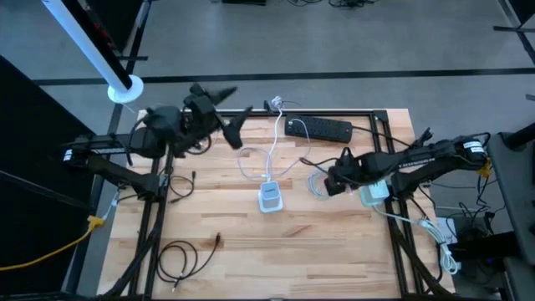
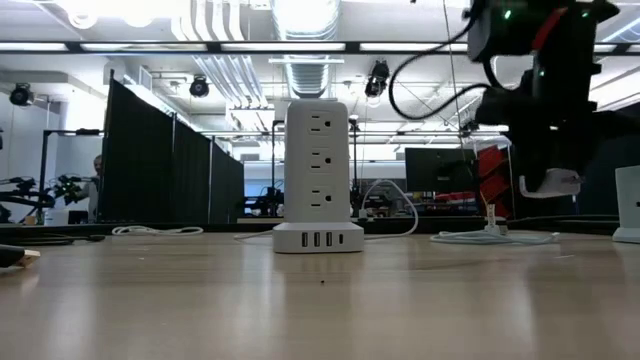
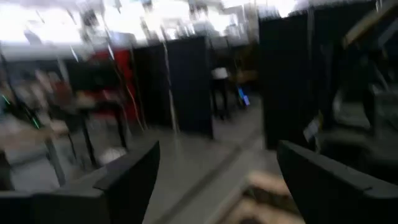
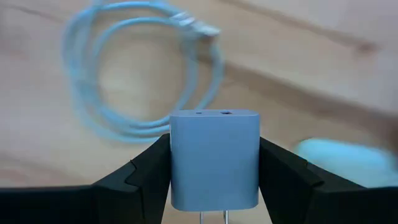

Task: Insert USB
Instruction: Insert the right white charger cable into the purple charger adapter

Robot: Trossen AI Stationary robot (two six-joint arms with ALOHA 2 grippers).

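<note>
My right gripper points down over the table's right half, shut on a small white charger block. A coiled white USB cable lies flat on the wood under it, its connector end free. The white power tower stands upright at the table's middle, with a row of USB ports in its base. My left gripper hangs open and level above the far left of the table, holding nothing. My right gripper pinches the charger block by two opposite side faces between its two fingers, which come from above and point down. The block hangs clear of the table, its port face turned to one side and its prongs to the opposite side.
A black power strip lies at the far edge. Another white adapter sits at the right edge, and a black cable is coiled at the near left. The tower's white cord loops toward the far edge.
</note>
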